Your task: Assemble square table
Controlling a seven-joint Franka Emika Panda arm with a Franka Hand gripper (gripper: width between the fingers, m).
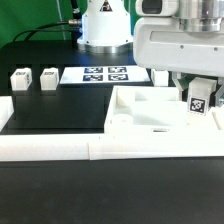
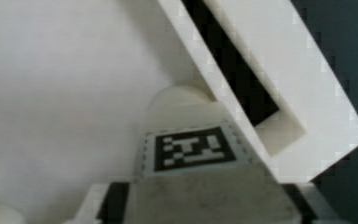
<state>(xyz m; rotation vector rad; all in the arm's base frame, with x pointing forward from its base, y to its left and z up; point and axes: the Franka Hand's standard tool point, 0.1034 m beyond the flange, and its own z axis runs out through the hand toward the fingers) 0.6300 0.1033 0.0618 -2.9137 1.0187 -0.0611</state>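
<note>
Gripping one leg [image 1: 198, 100] upright, end effector [image 1: 196, 88] partly closed on its sides | leg poised at near corner of square table slab [image 1: 140, 112], exterior view's right, seemingly for insertion | slab lies against border wall [image 1: 60, 150], probably for bracing.

Far side of the work surface [image 1: 60, 110]: the marker board [image 1: 105, 74] lies flat, just before the robot base [image 1: 105, 25]. First leg [image 1: 22, 78] and second leg [image 1: 48, 77] stand side by side, apart, to the exterior view's left of the board.

Border wall [image 1: 50, 148] runs along the near edge and up the exterior view's left side.

Tabletop slab [image 1: 150, 118] lies at the exterior view's right, directly behind the wall's near run.

Third leg [image 1: 198, 100] sits between the gripper [image 1: 198, 92] fingers, over the slab's near right part. Contact with the slab: cannot tell.
</note>
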